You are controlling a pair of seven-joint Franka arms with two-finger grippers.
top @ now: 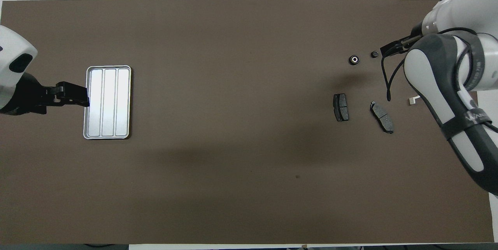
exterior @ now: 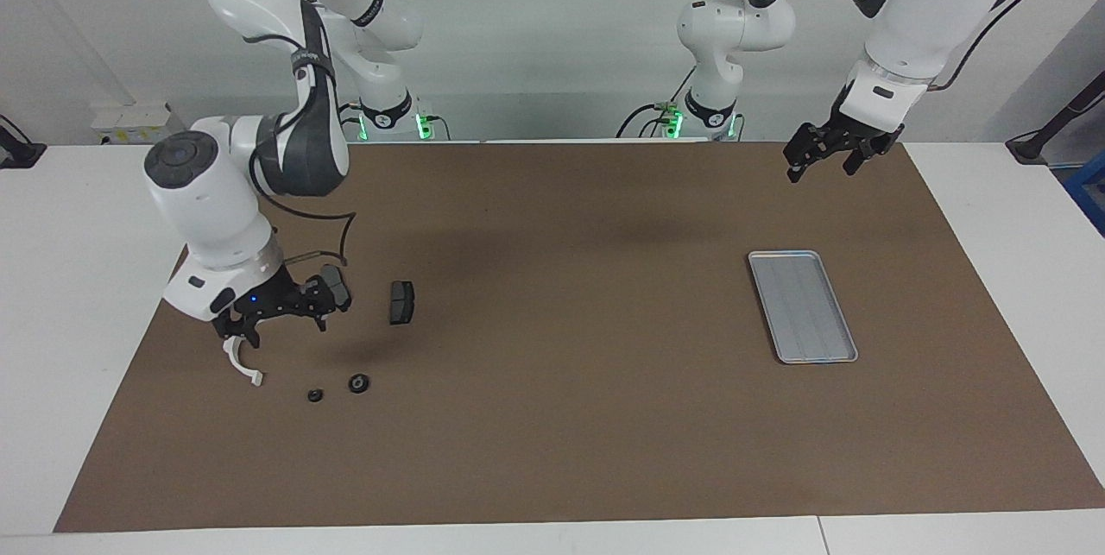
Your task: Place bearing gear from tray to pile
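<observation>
The silver-grey tray (exterior: 803, 306) (top: 108, 102) lies bare toward the left arm's end of the table. Toward the right arm's end lies the pile: a white half-ring bracket (exterior: 242, 363), one dark pad (exterior: 400, 302) (top: 341, 107) and a second pad (top: 381, 116). Farther from the robots than the pads lie two small dark round parts, a larger one with a pale centre (exterior: 358, 383) (top: 353, 60) and a smaller one (exterior: 316, 395) (top: 374, 53). Which of them is the bearing gear I cannot tell. My right gripper (exterior: 278, 326) hangs open over the bracket, holding nothing. My left gripper (exterior: 820, 168) (top: 78, 96) waits open, raised beside the tray.
A brown mat (exterior: 570, 417) covers most of the white table. The right arm's forearm (top: 447, 98) hides the mat's edge and most of the bracket in the overhead view.
</observation>
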